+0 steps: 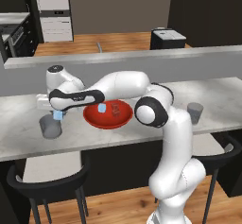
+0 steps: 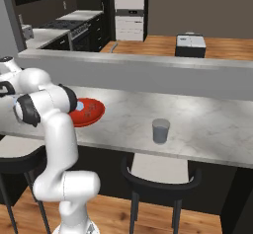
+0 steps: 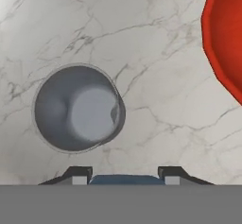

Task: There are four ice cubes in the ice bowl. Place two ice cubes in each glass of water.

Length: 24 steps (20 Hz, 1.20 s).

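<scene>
Early in the job, by the look of it: no cube visible inside either tumbler yet.

Pincer (image 1: 58, 115) clamped on one small pale blue see-through ice cube (image 1: 58, 115), hanging just above the short grey translucent glass of water (image 1: 50, 126) at the left of the white marble tabletop (image 1: 19, 124). From the hand view, same tumbler (image 3: 78, 107) seen from above, slightly ahead of the fingertips (image 3: 79, 172), blue cube (image 3: 125, 179) wedged between them; a small shift to the left probably needed before letting go.

Wide shallow glossy red ice bowl (image 1: 108, 114) just right of that tumbler, one cube (image 1: 101, 108) plainly lying in it; any others hidden behind the arm or too small to tell.

Counted: two grey tumblers, the second (image 2: 160, 130) well apart to the right; one red bowl (image 2: 88, 111); two cubes seen for certain. Left to do: drop this cube, then three more trips, judging by the task.
</scene>
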Available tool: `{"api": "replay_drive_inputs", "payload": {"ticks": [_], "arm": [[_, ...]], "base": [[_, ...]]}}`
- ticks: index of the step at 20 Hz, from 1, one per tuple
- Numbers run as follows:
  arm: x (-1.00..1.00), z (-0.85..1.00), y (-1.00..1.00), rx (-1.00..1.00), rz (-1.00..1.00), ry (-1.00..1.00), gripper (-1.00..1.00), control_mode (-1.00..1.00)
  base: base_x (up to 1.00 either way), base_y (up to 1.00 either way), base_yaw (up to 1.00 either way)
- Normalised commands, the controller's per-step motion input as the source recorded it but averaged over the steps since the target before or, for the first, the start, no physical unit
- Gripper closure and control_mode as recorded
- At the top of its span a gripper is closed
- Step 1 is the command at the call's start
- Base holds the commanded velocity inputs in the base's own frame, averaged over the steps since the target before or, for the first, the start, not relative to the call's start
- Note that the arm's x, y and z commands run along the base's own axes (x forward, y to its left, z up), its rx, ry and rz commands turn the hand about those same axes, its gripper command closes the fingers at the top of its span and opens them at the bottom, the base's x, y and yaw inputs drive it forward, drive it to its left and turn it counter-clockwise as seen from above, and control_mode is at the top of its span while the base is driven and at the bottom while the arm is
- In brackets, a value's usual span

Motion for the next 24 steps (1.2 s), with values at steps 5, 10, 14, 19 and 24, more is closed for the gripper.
{"api": "replay_drive_inputs", "payload": {"ticks": [5,10,14,19,24], "arm": [[0.22,0.0,0.03,-0.07,0.0,0.0,1.0,-1.0],[0.41,-0.09,0.16,-0.02,0.0,0.0,1.0,-1.0],[0.33,-0.22,0.33,0.0,0.0,0.0,1.0,-1.0],[0.15,-0.25,0.39,0.0,0.0,0.0,1.0,-1.0],[0.0,-0.27,0.17,0.0,0.0,0.0,1.0,-1.0]], "base": [[0.0,0.0,0.0],[0.0,0.0,0.0],[0.0,0.0,0.0],[0.0,0.0,0.0],[0.0,0.0,0.0]]}}
